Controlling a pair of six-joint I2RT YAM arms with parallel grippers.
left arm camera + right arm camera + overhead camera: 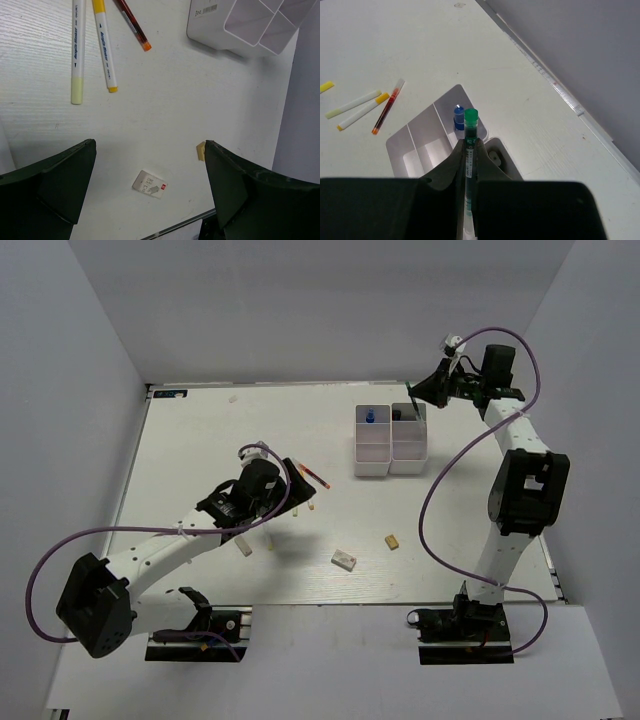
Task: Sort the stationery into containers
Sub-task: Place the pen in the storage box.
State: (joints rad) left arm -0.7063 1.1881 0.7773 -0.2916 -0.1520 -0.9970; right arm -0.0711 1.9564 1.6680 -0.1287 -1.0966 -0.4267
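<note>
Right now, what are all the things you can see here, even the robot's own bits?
yellow-tipped pens: three, white and yellow, two side by side on the table, one apart
red pen: one, red, beside them
white erasers: two, white, near the table's front
tan eraser: one, tan, beside a white eraser
blue-capped bottle: one, blue cap, standing in a far bin
green-capped marker: one, green cap, above the bins
bins: one cluster, white, far right
table: one, white
left gripper: black, open, near the pens
right gripper: black, shut on the green-capped marker
</note>
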